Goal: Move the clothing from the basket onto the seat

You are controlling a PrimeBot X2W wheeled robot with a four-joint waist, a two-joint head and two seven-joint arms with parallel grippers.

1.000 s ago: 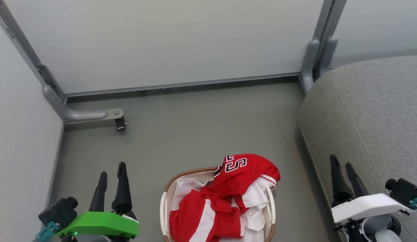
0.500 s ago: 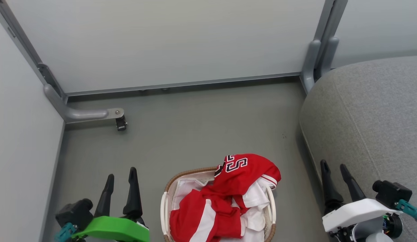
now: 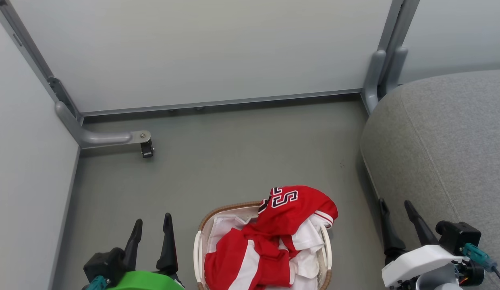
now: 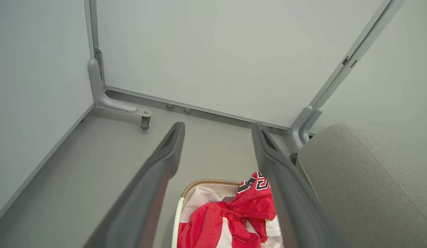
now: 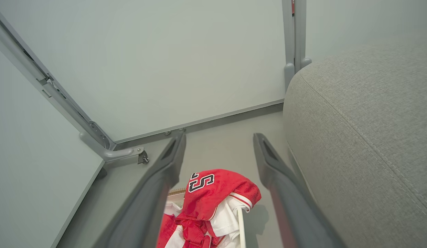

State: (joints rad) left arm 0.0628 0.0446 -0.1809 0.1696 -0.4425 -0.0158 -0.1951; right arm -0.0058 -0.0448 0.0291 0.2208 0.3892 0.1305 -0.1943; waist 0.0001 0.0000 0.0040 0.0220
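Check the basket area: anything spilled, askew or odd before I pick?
One thing: the red sports garment with block numerals is heaped high and drapes over the far right rim of the small woven laundry basket, partly outside it. No clothing lies on the grey floor; the basket stands upright.

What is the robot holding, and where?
Nothing. The left end effector and right end effector are open and empty; the clothing lies in the basket.
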